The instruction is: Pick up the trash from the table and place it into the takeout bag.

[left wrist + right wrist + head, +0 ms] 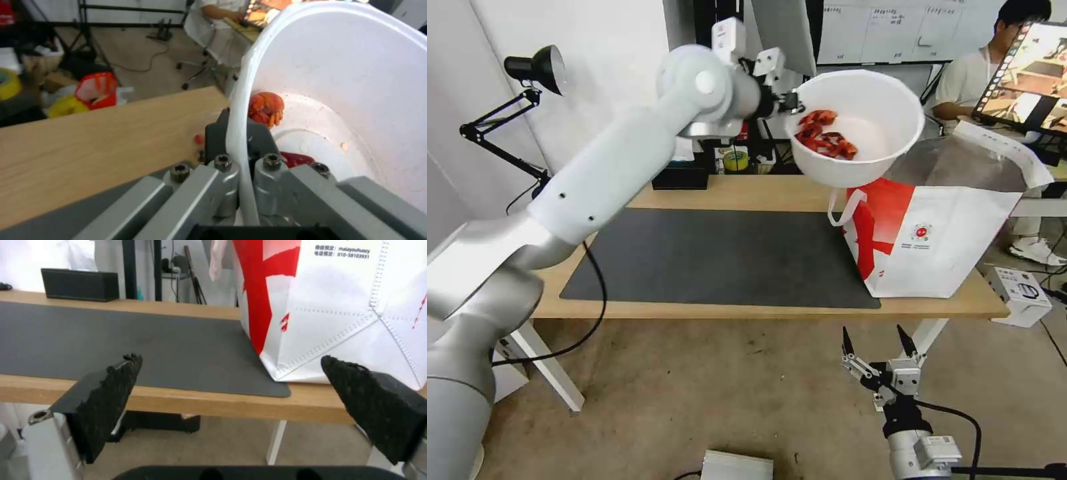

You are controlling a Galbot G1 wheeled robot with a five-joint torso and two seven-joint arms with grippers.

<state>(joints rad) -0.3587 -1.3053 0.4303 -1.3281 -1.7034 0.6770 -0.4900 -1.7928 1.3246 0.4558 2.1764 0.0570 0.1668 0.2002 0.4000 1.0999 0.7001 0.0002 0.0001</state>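
Smooth white plastic bowl (867, 127); light wood table (760, 193), matt mat (720, 257).

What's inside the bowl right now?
Red crayfish shells lie in the tilted bowl, which the left gripper holds by the rim. The fingers cover a little of the inside.

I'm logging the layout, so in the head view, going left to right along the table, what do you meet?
Lamp → tissue box → left hand gripping the bowl by its rim → takeout bag.
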